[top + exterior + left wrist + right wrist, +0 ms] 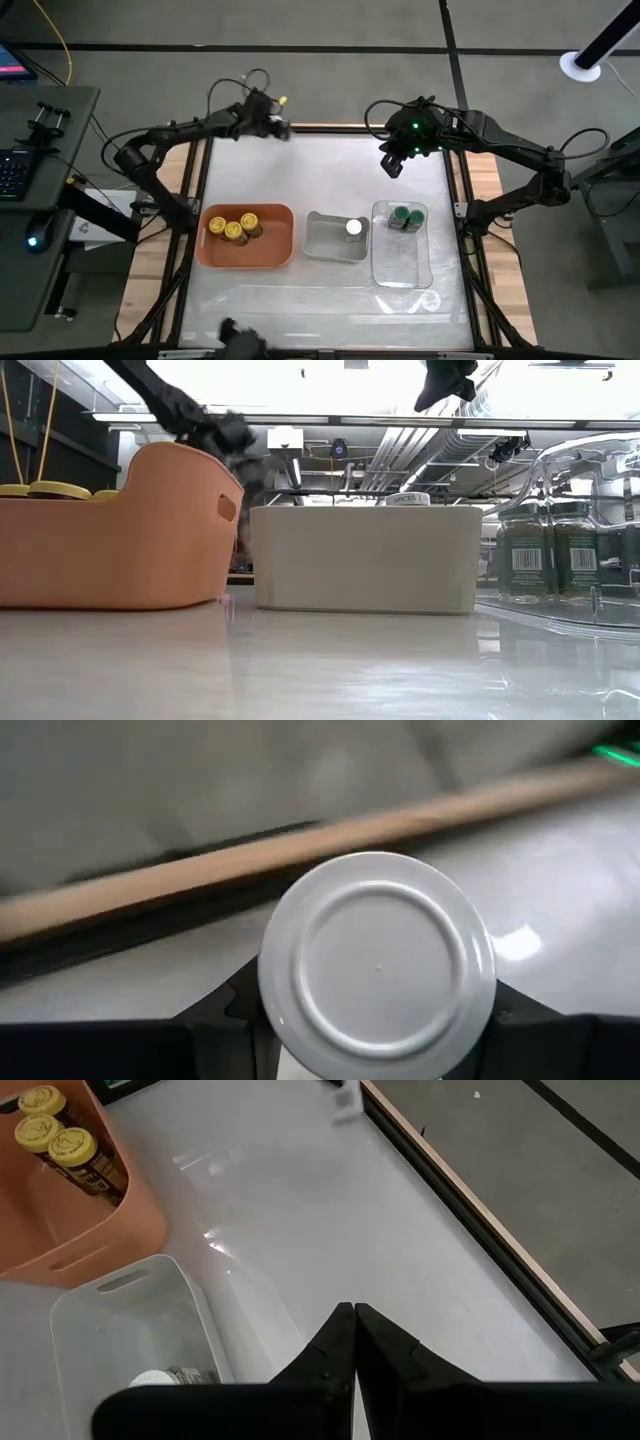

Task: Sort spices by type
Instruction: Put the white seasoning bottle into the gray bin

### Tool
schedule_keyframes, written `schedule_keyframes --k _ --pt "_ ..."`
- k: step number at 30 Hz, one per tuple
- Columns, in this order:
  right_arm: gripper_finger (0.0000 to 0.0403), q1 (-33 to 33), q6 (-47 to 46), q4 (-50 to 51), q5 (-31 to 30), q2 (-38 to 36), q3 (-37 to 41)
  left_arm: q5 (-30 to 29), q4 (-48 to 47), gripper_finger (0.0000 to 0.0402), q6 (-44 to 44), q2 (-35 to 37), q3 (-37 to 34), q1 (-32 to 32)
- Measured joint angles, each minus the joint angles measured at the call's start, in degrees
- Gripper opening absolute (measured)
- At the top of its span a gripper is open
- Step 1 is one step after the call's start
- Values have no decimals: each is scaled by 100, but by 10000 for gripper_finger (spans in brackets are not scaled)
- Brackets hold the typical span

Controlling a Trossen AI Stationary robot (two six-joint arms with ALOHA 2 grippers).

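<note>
A white-lidded spice jar fills the left wrist view, its round lid facing the camera. My left gripper is shut on it near the table's far edge. My right gripper is shut and empty, hovering over the far right of the table. Three yellow-lidded jars stand in the orange tray. One white-lidded jar stands in the grey tray. Two green-lidded jars stand in the clear tray. My left gripper holds the white-lidded jar between its two fingers, one on each side of the jar just below the lid's rim. The wide lid hides the jar's body and the place of contact. The jar is held clear of the table.
The three trays sit in a row across the table's middle; in the low view they are the orange tray, grey tray and clear tray. A wooden strip borders the far edge. Bare white tabletop lies between the trays and the far edge.
</note>
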State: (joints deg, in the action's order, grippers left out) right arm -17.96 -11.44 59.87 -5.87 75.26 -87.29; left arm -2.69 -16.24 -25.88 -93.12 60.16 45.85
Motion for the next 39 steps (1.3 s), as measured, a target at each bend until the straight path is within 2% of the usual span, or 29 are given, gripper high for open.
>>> schedule_keyframes --k 7,11,13,16,26,32,39 --pt "0 0 137 23 -144 0 0 995 312 155 1473 755 4 -2096" --pt "0 -6 142 25 -203 2 0 1431 261 155 2108 870 7 -3455" --pt "0 -6 142 25 -202 2 0 1390 268 155 2518 845 7 -4043" --pt "0 -6 136 22 -201 2 0 868 291 155 2856 677 7 -4582" --pt "0 -6 -154 22 -201 2 0 834 249 155 3269 -14 46 -4623" --pt "0 -6 -260 24 -201 4 0 877 -361 155 3763 -599 653 -4641" --pt "0 -6 -313 27 -199 4 0 866 -691 155 3798 -1347 1272 -4623"
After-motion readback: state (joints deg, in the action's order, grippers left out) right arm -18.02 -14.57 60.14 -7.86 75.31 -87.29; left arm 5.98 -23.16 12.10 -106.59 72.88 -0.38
